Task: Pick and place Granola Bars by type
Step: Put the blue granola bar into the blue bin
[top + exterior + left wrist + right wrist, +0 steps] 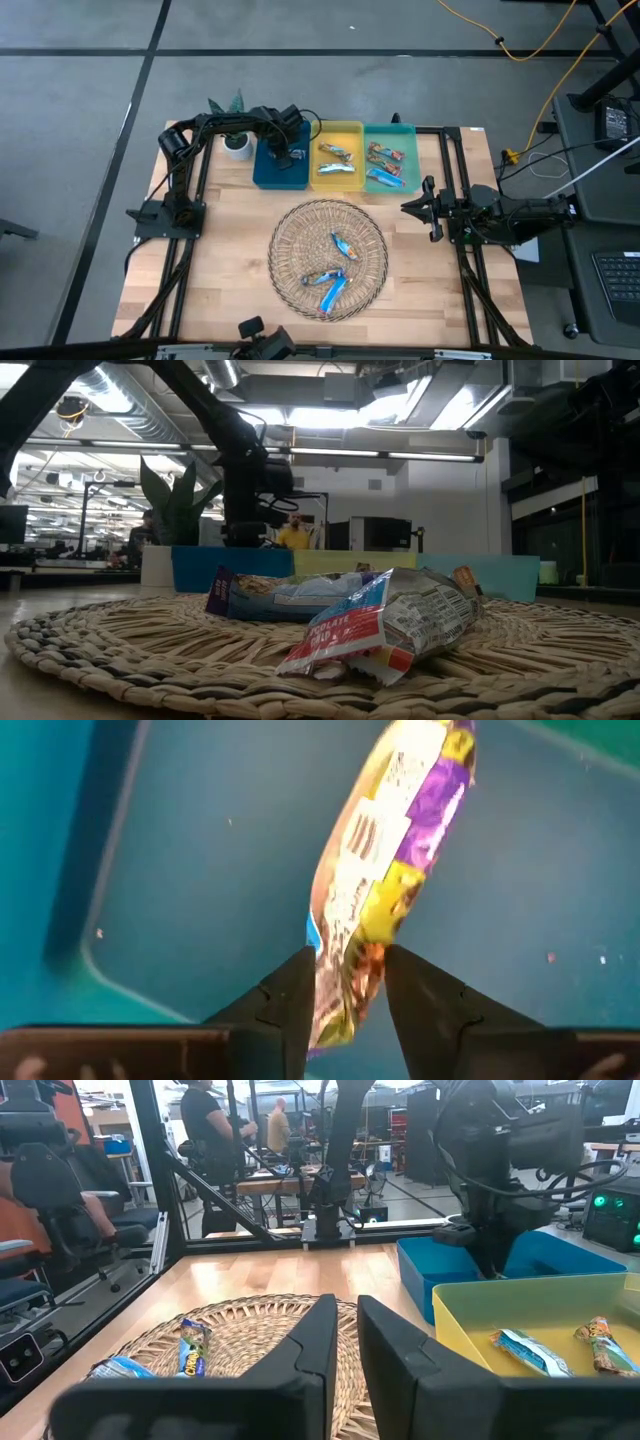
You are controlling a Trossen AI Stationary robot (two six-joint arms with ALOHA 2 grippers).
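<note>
My left gripper (pixel 285 155) hangs over the blue tray (pixel 268 176), opening around a granola bar (pixel 390 850) with a purple, yellow and white wrapper. Below it, the left wrist view shows the tray's bare floor (pixel 200 870). Three more bars (pixel 345 245) (pixel 322 277) (pixel 333 292) lie on the round woven mat (pixel 300 225). Two bars lie in the yellow tray (pixel 340 128) and three in the green tray (pixel 392 128). My right gripper (pixel 405 207) waits shut at the mat's right side, pointing left. My left gripper is letting go of the bar's near end (pixel 345 985) between its two fingers (pixel 290 995), coming from above and pointing down into the blue tray. The bar is slightly tilted. Whether its lower end touches the tray floor, I cannot tell.
A white pot with a green plant (pixel 236 146) stands just left of the blue tray. The three trays sit side by side at the table's far edge. Bare wood lies left and right of the mat. In the low view, bars (pixel 390 625) lie close in front.
</note>
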